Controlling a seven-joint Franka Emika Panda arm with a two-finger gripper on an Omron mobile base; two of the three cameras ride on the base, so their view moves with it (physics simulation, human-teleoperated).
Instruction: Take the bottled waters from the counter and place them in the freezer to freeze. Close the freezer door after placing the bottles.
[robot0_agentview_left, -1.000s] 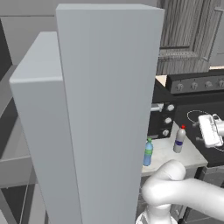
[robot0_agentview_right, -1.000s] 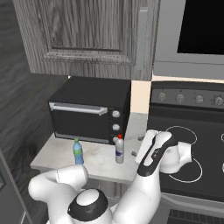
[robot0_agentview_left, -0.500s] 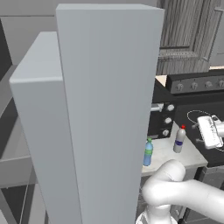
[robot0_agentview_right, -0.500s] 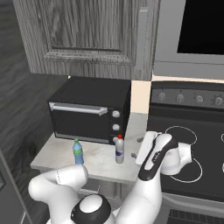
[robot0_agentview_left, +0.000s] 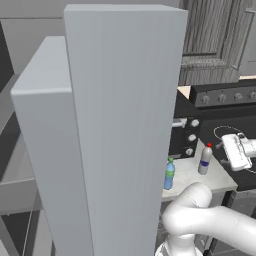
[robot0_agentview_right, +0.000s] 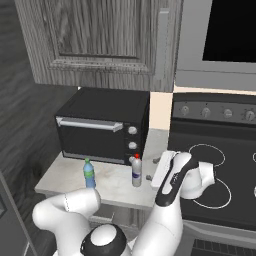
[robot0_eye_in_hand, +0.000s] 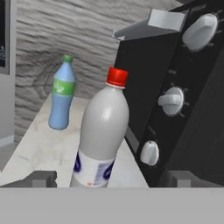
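On the counter (robot0_agentview_right: 65, 176), in front of the black toaster oven (robot0_agentview_right: 102, 125), both bottles stand upright and well apart — the whitish red-capped bottle (robot0_eye_in_hand: 101, 135) nearer the stovetop (robot0_agentview_right: 220, 170), the blue green-capped bottle (robot0_eye_in_hand: 61, 93) further along toward the grey door (robot0_agentview_left: 125, 125). The gripper (robot0_eye_in_hand: 109, 178) is level with the red-capped bottle, its fingertips (robot0_eye_in_hand: 41, 178) spread wide to either side of the bottle's lower body without touching it — nothing is held. The toaster oven's three knobs sit just beside the bottle in the hand view.
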